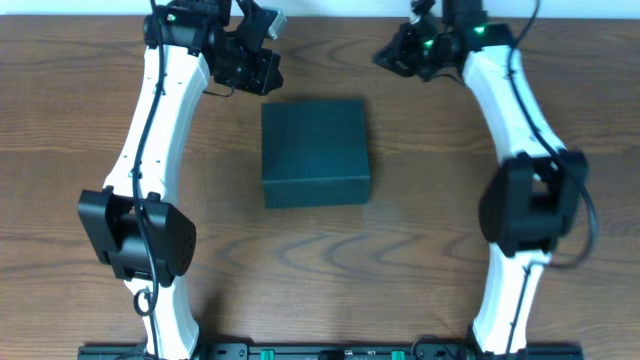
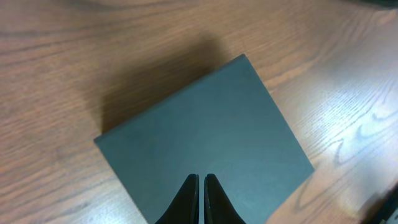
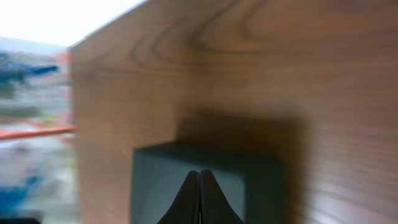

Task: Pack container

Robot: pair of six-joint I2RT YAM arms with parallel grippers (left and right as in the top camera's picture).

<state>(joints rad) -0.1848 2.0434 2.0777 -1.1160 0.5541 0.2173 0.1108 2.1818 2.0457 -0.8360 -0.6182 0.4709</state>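
The dark teal-black container (image 1: 315,150) sits closed in the middle of the wooden table, lid down. It also shows in the left wrist view (image 2: 211,130) and, blurred, in the right wrist view (image 3: 236,180). My left gripper (image 1: 262,72) is shut and empty, raised at the far left beyond the container's back left corner; its fingertips (image 2: 201,178) point at the lid. My right gripper (image 1: 385,55) is shut and empty, raised at the far right of the container; its fingertips (image 3: 199,173) point toward it. No snack packets are in view.
The wooden table (image 1: 80,120) extends on all sides of the container. Its far edge shows in the right wrist view (image 3: 93,37), with blurred background beyond. The arm bases stand at the front edge left (image 1: 135,235) and right (image 1: 525,205).
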